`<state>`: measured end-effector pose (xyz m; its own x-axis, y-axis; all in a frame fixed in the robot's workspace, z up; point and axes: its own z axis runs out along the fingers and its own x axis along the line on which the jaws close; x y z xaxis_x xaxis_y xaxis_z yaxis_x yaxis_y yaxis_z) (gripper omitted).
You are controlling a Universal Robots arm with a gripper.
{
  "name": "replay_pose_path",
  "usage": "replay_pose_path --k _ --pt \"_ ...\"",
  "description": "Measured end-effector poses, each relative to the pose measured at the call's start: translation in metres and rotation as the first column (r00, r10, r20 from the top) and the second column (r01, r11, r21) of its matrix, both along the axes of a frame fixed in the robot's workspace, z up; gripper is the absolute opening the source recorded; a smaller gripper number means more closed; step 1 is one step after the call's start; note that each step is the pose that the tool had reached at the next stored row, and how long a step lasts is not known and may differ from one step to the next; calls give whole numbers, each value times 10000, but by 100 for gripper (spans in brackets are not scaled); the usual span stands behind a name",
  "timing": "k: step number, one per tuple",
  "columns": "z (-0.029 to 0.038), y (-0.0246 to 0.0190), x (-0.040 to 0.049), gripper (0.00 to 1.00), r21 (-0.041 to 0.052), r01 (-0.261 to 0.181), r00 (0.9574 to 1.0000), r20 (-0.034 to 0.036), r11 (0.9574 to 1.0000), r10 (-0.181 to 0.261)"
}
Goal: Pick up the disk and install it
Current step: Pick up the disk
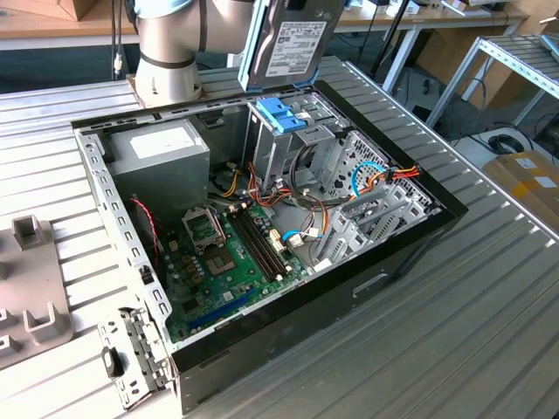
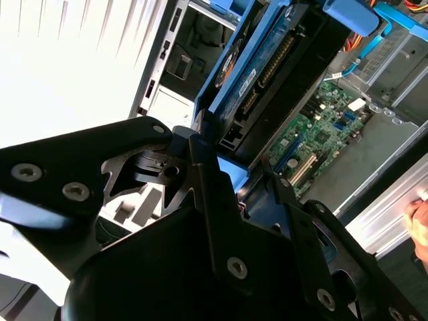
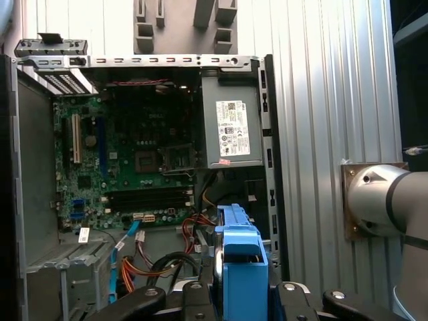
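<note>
Gripper (image 2: 231, 166) clamps one disk (image 1: 294, 44) (white label outward) above one open computer case (image 1: 367, 292).

A ribbed metal table (image 1: 489, 288) carries an open computer case (image 1: 349, 297), grey fixture (image 1: 26, 279) and arm base (image 1: 166, 78).

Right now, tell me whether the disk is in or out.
Out: the disk hangs upright over the open case, clamped in the gripper.

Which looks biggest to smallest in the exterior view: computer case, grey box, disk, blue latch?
1. Computer case.
2. Grey box and disk look about alike; the disk is cut off at the picture's edge.
3. Blue latch.
</note>
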<state>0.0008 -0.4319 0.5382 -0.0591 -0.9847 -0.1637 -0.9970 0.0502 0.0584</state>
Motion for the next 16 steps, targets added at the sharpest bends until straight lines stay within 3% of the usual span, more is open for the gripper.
replay_pose_path --k 16 --pt "-9 -105 0 37 0 0 10000 0 10000 0"
